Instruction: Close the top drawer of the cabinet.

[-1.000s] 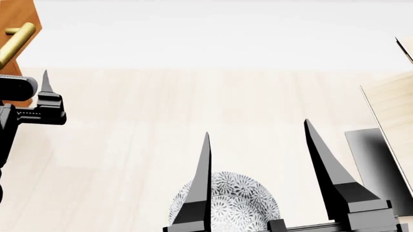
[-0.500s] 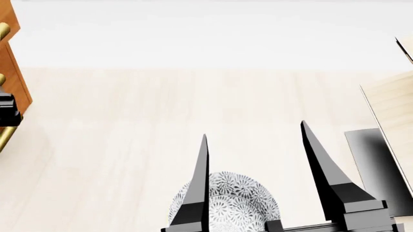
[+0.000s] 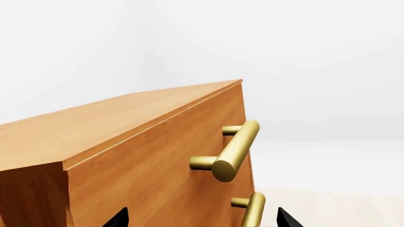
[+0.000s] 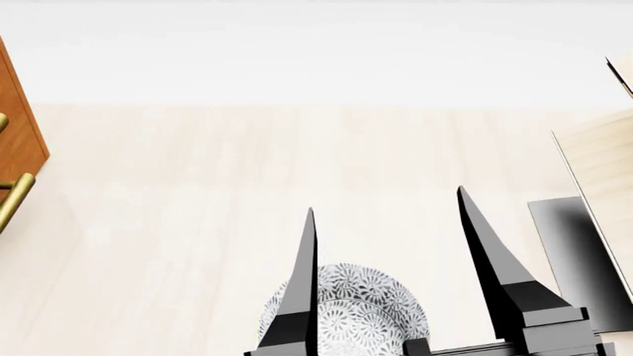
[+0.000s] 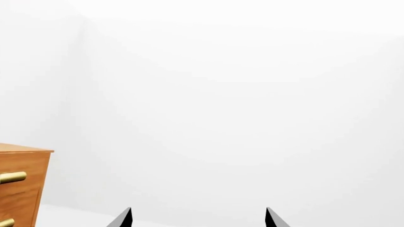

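The orange-brown cabinet [image 3: 94,127] fills the left wrist view, seen from near its upper corner. The top drawer [image 3: 158,165] has a flat front with a brass bar handle [image 3: 233,149]. That front looks flush with the cabinet, and no gap shows. A second brass handle [image 3: 252,210] sits below it. My left gripper [image 3: 202,222] is open close to the front, its two black tips on either side of the lower handle. It is outside the head view. My right gripper [image 4: 386,200] is open and empty, far from the cabinet [image 4: 18,126].
A grey patterned bowl [image 4: 346,311] lies on the pale floor beneath my right gripper. A pale slanted wooden shelf [image 4: 603,170] on a black base [image 4: 574,259] stands at the right. The right wrist view shows the cabinet's edge [image 5: 22,189] and white walls.
My left gripper has slid out of the head view to the left. The top drawer's front has also shifted left in that view. My right gripper has barely moved.
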Controlling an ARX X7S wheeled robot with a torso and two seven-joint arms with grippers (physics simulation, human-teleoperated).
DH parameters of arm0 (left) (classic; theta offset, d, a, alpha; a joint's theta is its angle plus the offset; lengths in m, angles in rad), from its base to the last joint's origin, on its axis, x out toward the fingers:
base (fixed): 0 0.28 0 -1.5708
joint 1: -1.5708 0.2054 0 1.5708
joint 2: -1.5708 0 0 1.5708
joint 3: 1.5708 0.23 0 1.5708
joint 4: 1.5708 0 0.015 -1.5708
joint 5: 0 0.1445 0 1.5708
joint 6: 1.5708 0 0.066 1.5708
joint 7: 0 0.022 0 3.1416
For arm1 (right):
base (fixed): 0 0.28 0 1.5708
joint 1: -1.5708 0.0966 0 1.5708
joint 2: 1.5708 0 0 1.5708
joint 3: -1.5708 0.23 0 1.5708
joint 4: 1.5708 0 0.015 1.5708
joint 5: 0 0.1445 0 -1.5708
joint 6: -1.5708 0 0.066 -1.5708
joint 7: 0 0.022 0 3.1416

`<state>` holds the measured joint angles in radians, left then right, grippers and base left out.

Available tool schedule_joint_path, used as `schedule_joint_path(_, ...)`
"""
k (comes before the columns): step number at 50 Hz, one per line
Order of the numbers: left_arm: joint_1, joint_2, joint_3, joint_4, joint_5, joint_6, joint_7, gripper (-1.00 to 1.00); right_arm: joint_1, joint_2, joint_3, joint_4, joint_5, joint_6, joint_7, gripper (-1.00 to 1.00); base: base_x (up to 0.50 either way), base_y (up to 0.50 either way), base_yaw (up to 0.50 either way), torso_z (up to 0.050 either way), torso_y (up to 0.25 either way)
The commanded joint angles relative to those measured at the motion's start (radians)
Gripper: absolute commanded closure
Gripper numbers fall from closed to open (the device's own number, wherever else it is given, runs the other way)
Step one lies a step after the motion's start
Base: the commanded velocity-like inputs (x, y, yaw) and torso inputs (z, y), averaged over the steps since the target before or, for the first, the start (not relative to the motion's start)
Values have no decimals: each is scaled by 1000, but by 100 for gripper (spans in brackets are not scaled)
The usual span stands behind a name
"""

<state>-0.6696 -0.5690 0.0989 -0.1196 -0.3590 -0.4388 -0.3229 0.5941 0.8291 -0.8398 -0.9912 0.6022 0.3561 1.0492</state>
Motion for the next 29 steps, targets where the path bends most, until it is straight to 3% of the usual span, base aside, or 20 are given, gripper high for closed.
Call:
schedule_joint_path(1,24,-30,-48,-4,3,-9,-22,-100,2,-1,-7,2,-3,-2,-1,-100,0,0,0,0,0)
schedule_joint_path(29,44,-46,-74,1,-7,-9,-32,-100,14,-1,-19,-2,0,3,6,-100,0,0,0,0,0)
